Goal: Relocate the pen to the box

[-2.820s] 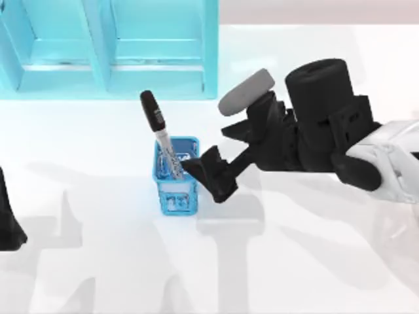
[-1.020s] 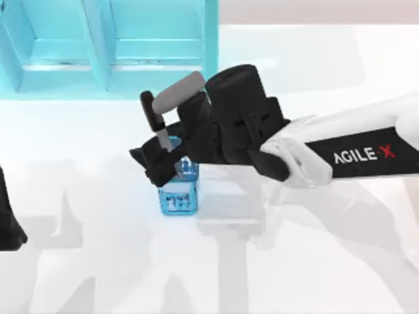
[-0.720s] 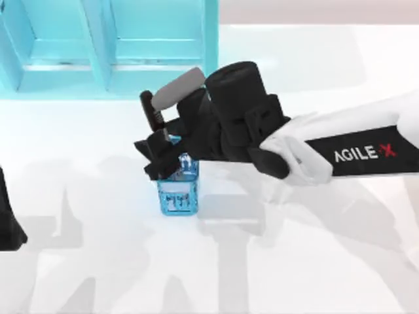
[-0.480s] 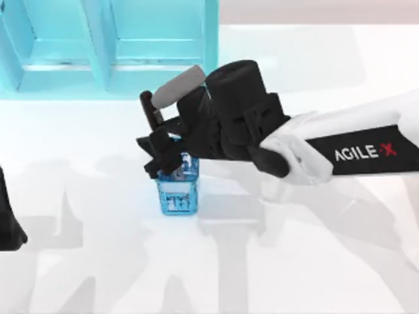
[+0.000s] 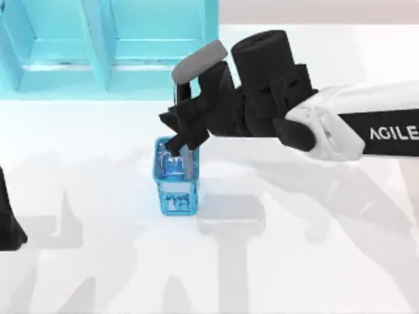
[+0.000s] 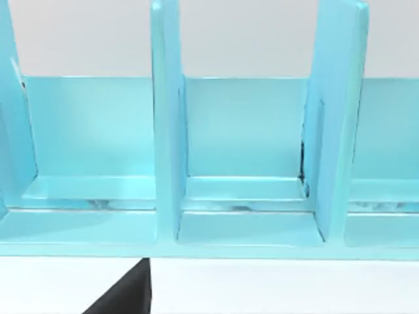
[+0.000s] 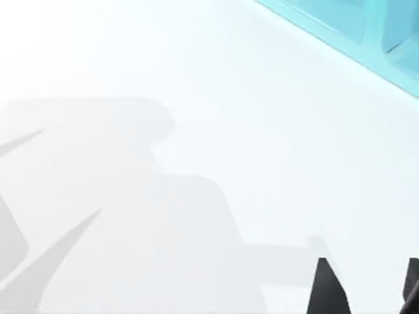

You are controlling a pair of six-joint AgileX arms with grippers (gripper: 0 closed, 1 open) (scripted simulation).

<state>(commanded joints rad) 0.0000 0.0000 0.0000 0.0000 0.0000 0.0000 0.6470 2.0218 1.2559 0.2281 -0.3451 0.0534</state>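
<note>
Up and to the right goes my right arm: half a second ago its wrist sat low over the blue mesh cup, and now it has risen and pulled back toward the table's far side. The right gripper hangs just above the cup's rim. The pen has come along with it. Its black cap no longer leans out to the left of the cup as it did before, and the grey-silver barrel now stands nearly upright at the cup's right side, its lower end still down inside the mesh.

That shift tells me the grab has taken: the right gripper looks clamped on the pen's upper part. The black cap blends into the black fingers from above, though, so I can't judge how squarely it's pinched. In the right wrist view two dark fingertips peek in over bare white table, with a corner of the box farther off.

The lift is under way but not finished, since the barrel hasn't cleared the cup. The turquoise box waits at the far left, near the cup, and the left wrist view looks straight into its open compartments. My left gripper sits parked at the table's left edge.
</note>
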